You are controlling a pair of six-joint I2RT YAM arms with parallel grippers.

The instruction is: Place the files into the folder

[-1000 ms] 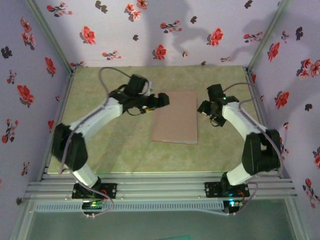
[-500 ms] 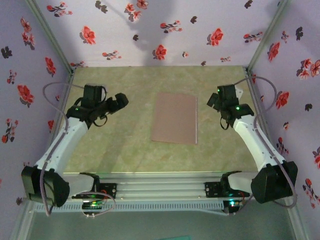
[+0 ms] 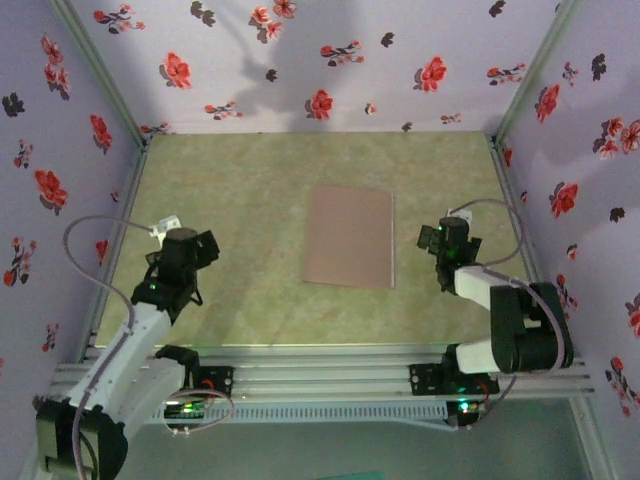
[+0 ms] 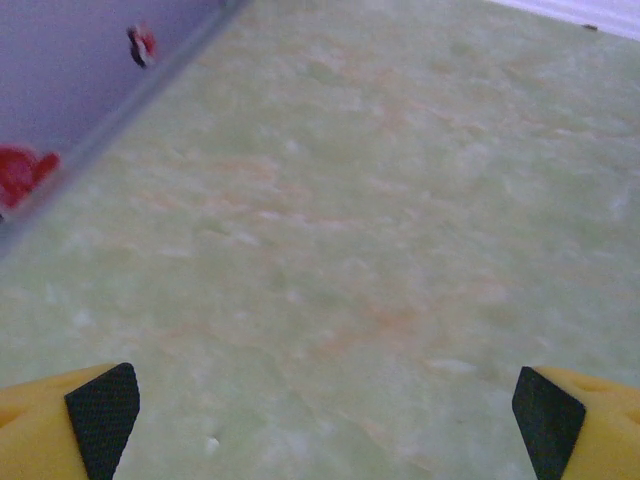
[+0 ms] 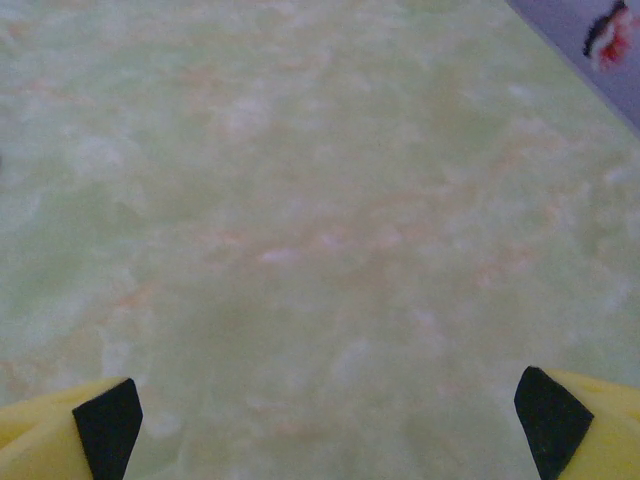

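Green marbled worktop [image 3: 250,200] within floral walls [image 3: 300,60]. Tan folder [image 3: 350,235] flat at mid-worktop. Left end effector [image 4: 325,410] spread wide, gripping nothing, over bare surface. Right end effector [image 5: 325,415] equally spread, empty, well apart from folder.

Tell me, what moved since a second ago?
Both arms pulled back from the sides of the folder, each swinging out to its own side and then toward the near edge of the table. The left gripper and right gripper are open and hold nothing. The folder stayed flat in the same spot.
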